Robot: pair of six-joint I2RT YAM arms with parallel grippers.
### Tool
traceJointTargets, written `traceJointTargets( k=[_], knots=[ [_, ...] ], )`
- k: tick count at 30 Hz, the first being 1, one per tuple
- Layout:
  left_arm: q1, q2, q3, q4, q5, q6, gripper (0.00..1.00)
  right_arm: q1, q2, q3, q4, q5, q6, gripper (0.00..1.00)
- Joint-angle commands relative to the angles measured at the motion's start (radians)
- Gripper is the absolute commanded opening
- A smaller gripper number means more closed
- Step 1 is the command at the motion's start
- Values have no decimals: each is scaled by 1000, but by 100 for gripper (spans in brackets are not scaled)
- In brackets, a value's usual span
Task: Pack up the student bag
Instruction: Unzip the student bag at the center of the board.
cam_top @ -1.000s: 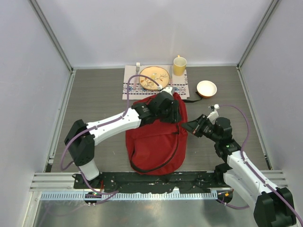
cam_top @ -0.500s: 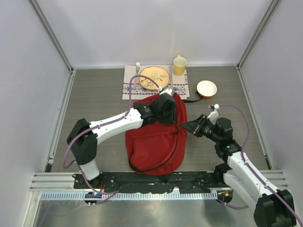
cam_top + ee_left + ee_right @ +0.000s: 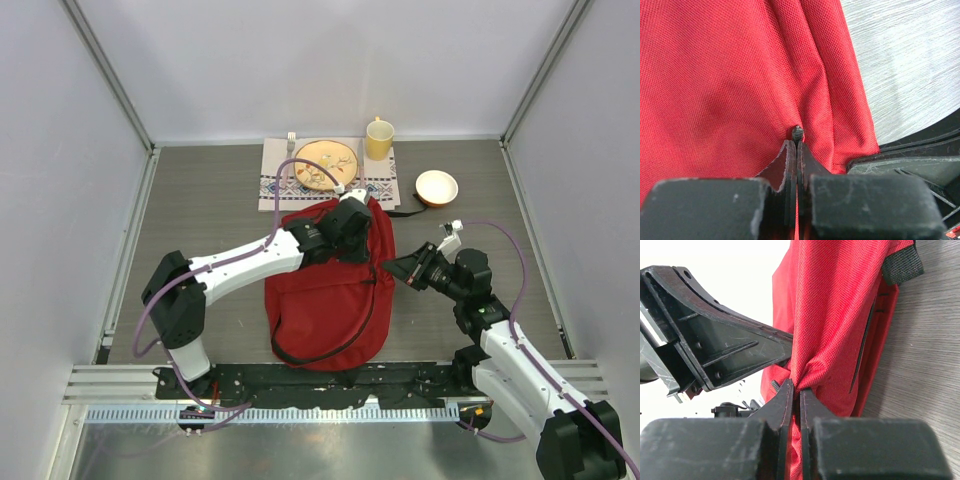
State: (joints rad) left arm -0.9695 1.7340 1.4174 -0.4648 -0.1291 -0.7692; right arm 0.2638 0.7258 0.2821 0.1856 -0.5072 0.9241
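**Student bag** (image 3: 325, 305): red, lying flat mid-table between the two arms, far end touching the placemat (image 3: 272, 190).

**Left gripper** (image 3: 797, 142): closed tight on a zip pull near the bag's far end. A small dark nub of it sits at the tips.

**Right gripper** (image 3: 795, 388): pinched on a fold at the bag's right edge.

**Step, as I judge it:** getting the bag open.

**Next move calls for:** drawing the two holds apart without the cloth slipping.
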Motion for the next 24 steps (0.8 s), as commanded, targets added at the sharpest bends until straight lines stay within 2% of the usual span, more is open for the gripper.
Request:
traceJointTargets(
  k=[1,6,10,18,20,21,23,24],
  knots=[
    [-2,-20,6,-14,-15,22,0,2,-28,71,86,13,-24,1],
    [-1,-71,-53,-17,-111,27,0,0,-6,104,-70,131,-60,1],
    [2,-114,-92,-18,-161,38,0,2,20,112,-106,199,-62,1],
    [17,-185,-156,32,-168,39,0,2,38,121,-149,256,-64,2],
    [17,-185,-159,51,-152,39,0,2,35,135,-173,251,-67,13],
    [17,-185,-163,61,-139,36,0,2,28,143,-179,249,-77,29],
    [17,-182,-169,90,-110,27,0,0,-8,184,-260,269,-94,46],
    [17,-172,-169,98,-103,22,0,2,-23,201,-287,277,-106,58]
  ],
)
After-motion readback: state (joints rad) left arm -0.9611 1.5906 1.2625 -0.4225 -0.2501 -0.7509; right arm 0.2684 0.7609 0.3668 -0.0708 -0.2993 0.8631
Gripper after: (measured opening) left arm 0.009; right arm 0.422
